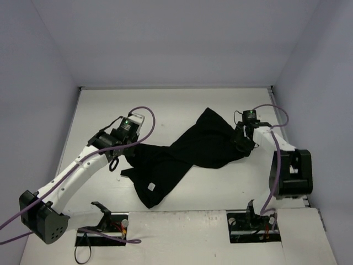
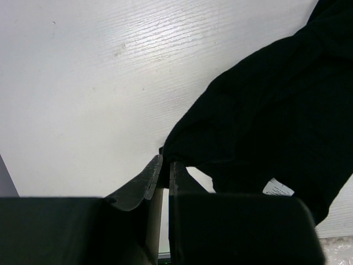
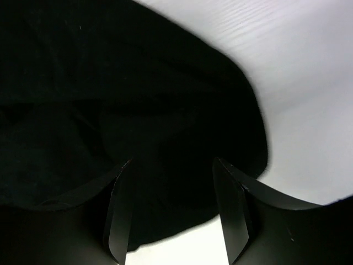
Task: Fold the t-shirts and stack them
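Note:
One black t-shirt (image 1: 187, 150) lies crumpled and stretched across the middle of the white table, from near left to far right. My left gripper (image 1: 128, 148) is at its left end, shut on a pinch of the cloth edge (image 2: 171, 148); a white label (image 2: 277, 188) shows on the cloth in the left wrist view. My right gripper (image 1: 242, 144) is at the shirt's right end, open, its fingers (image 3: 118, 212) standing wide on either side of the black cloth (image 3: 138, 99) without closing on it.
The white table (image 1: 182, 105) is walled on the left, back and right. Purple cables (image 1: 148, 118) loop off both arms. The right arm's elbow is at the right; two mounts (image 1: 105, 221) sit at the near edge.

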Available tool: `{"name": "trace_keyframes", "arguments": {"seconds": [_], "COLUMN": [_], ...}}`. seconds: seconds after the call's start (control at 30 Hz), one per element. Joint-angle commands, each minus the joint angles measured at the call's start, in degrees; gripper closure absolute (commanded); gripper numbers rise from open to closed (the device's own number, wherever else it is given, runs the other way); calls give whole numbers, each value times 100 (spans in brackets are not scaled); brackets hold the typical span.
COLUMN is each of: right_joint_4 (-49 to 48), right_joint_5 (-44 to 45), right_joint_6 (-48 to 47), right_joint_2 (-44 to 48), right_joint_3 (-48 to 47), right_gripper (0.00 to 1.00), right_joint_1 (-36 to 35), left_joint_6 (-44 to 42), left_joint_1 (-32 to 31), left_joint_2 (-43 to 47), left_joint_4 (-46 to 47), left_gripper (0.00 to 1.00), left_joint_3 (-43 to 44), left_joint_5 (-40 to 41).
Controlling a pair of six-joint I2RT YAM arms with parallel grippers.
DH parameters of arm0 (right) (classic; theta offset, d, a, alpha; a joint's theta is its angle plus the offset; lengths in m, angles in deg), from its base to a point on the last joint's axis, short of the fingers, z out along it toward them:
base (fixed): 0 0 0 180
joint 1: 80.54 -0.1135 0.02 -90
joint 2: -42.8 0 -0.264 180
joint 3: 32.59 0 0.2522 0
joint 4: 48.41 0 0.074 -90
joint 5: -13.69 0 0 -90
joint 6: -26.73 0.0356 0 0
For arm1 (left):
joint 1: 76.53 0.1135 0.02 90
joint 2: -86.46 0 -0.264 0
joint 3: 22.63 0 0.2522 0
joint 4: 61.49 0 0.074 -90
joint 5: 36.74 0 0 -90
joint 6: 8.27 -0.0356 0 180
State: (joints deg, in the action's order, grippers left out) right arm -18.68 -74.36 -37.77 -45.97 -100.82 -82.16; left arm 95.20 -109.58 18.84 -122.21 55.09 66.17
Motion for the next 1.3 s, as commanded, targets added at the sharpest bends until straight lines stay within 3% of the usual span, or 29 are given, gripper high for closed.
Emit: {"name": "trace_keyframes", "arguments": {"seconds": [0.0,0.27,0.43,0.53,0.63,0.77,0.9,1.07,1.27], "right_joint_4": [-320,-525,-682,-680,-683,-666,-716,-915,-1506], "right_joint_5": [421,412,92,-118,-28,177,-549,-1227,-1278], "right_joint_6": [197,37,-606,-974,-1172,-882,-336,22,536], "right_joint_2": [-486,-1484,-2341,-2333,-1840,-1114,-623,-660,-905], "right_joint_3": [-253,-751,-1918,-2680,-2856,-2358,-1326,-660,-382], "right_gripper": [46,48,46,45,44,47,55,52,51], "right_joint_1": [-265,-301,-417,-475,-484,-164,410,455,452], "left_joint_6": [-180,-282,-380,-409,-322,-250,-214,-252,-266], "left_joint_1": [128,269,568,659,668,668,668,668,668], "left_joint_2": [69,245,397,407,376,290,241,177,147], "left_joint_4": [262,247,249,240,247,267,274,267,269], "left_gripper": [100,100,100,100,100,100,100,100,100], "left_joint_3": [305,109,20,33,84,140,211,252,286], "left_joint_5": [1,13,71,64,37,-48,-198,-235,-271]}}
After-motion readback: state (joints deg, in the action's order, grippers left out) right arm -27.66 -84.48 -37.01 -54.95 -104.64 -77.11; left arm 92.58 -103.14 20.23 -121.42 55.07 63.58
